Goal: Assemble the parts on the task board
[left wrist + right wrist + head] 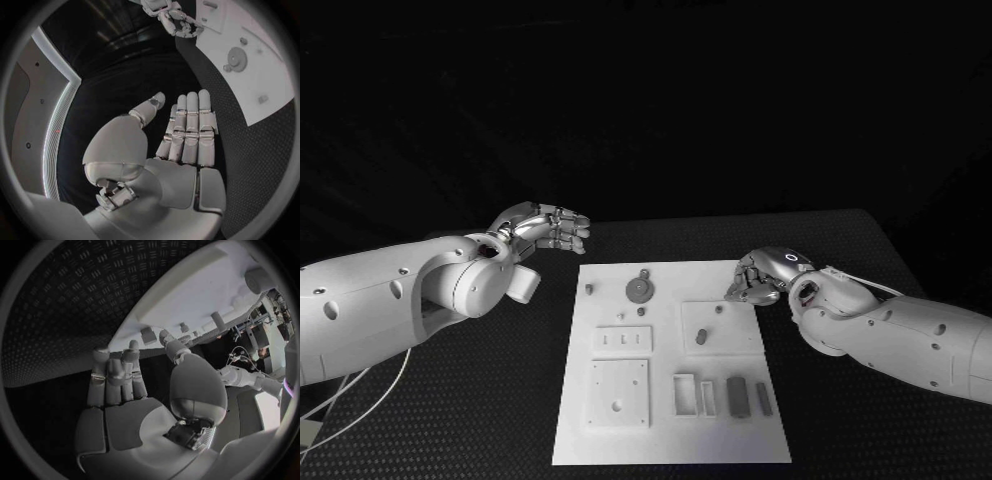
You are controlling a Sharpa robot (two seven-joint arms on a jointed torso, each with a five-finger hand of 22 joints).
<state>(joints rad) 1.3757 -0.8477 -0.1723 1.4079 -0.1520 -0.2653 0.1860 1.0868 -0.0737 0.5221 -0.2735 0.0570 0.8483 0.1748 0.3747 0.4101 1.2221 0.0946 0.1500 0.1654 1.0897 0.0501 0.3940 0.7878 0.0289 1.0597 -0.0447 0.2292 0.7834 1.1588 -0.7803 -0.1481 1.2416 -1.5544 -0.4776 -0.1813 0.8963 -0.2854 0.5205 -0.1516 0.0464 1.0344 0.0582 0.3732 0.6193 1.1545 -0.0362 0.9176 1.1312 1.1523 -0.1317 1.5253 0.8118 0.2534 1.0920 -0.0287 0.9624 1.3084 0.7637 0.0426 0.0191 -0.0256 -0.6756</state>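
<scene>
The white task board (668,440) lies in the middle of the black table. On it are a round grey disc (639,290), a small peg (590,288), a dark piece (702,336) on a raised square, and two grey bars (737,397) near the front. My left hand (545,228) hovers off the board's far left corner; in the left wrist view it (184,132) has straight fingers and holds nothing. My right hand (759,278) is at the board's right edge near the far corner; its fingers (115,377) are curled and empty, close to the board (187,295).
Nearer the front the board carries a slotted plate (622,341), a square plate with holes (619,392) and a small frame (685,394). A white cable (358,400) runs over the table at the left. Black table surface surrounds the board.
</scene>
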